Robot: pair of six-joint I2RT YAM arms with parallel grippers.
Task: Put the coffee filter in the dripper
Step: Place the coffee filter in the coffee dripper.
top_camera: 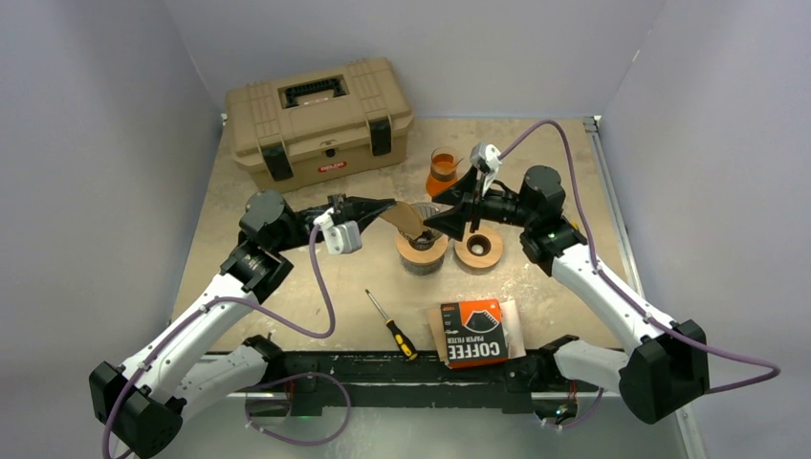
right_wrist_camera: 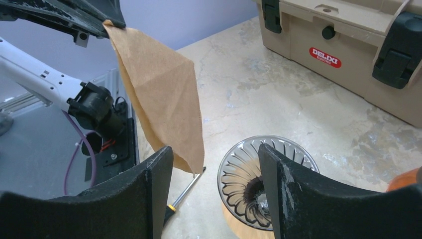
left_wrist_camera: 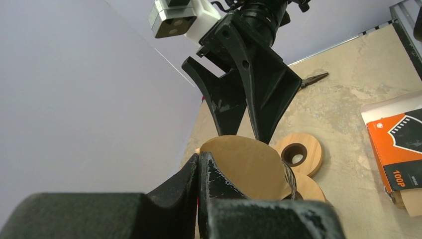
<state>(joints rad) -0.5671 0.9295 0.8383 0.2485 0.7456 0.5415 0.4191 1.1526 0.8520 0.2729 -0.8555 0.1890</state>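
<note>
The left gripper (top_camera: 390,204) pinches a brown coffee filter (right_wrist_camera: 164,94), which hangs close by the ribbed dripper (right_wrist_camera: 239,174). The right gripper (right_wrist_camera: 214,149) stands open at the filter's lower edge.

A tan toolbox (top_camera: 318,122) with black latches and a red label sat closed at the far left of the mottled table (top_camera: 287,287). Just right of the toolbox stood an orange glass cup (top_camera: 443,170). Nearer than the toolbox, toward the middle, a wooden ring (top_camera: 478,250) lay flat. Well in front of the toolbox a yellow-and-black-handled screwdriver (top_camera: 392,325) lay slanted, and beyond that, farther right, lay an orange-and-black carton (top_camera: 474,332) printed COFFEE PAPER FILTER.
</note>
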